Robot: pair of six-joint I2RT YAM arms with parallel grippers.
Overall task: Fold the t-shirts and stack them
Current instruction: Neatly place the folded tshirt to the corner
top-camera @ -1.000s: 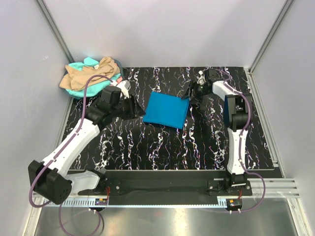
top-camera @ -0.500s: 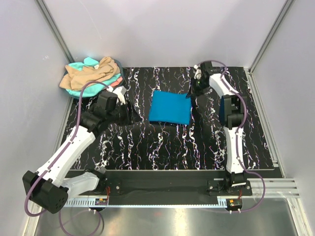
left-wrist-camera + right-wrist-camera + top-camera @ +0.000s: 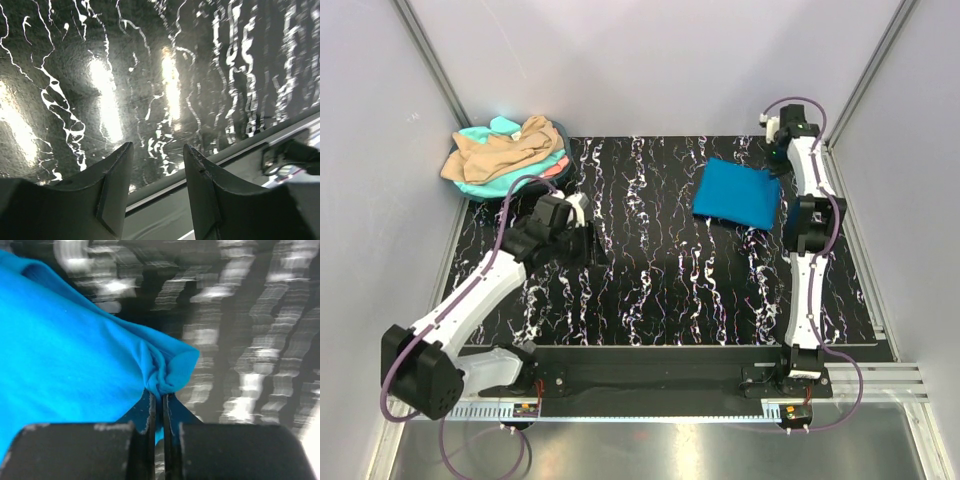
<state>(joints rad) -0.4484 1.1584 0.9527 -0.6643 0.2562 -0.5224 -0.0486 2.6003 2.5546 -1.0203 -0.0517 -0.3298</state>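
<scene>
- Blue shirt (image 3: 735, 192) is on the move: a second ago it lay mid-table, and now it sits well over toward the far right corner, dragged there as a flat packet.
- Right arm has swung out with it and stretches almost straight to the far right edge.
- Right gripper (image 3: 162, 407) has its jaws pressed together on a bunched fold at the shirt's edge. The wrist view shows a small roll of blue cloth puckered just above the fingertips.
- Left arm has stayed roughly in place on the left. The left gripper (image 3: 156, 160) hangs over bare table (image 3: 650, 285) with its jaws parted a moderate way and nothing between them.
- For the job, this looks like the finished blue packet being parked on the right as the base of the stack, which leaves the middle free for the next garment.
- Three more wait in a crumpled heap at the far left corner, with a tan shirt (image 3: 500, 152) on top, a mint shirt (image 3: 478, 135) under it and a sliver of coral shirt (image 3: 556, 166) at the edge.
- Blue cloth reads as soft, matte knit, smooth across the packet and creased only at the pinch.
- Tabletop is glossy black with white marble veins and throws back bright glare.
</scene>
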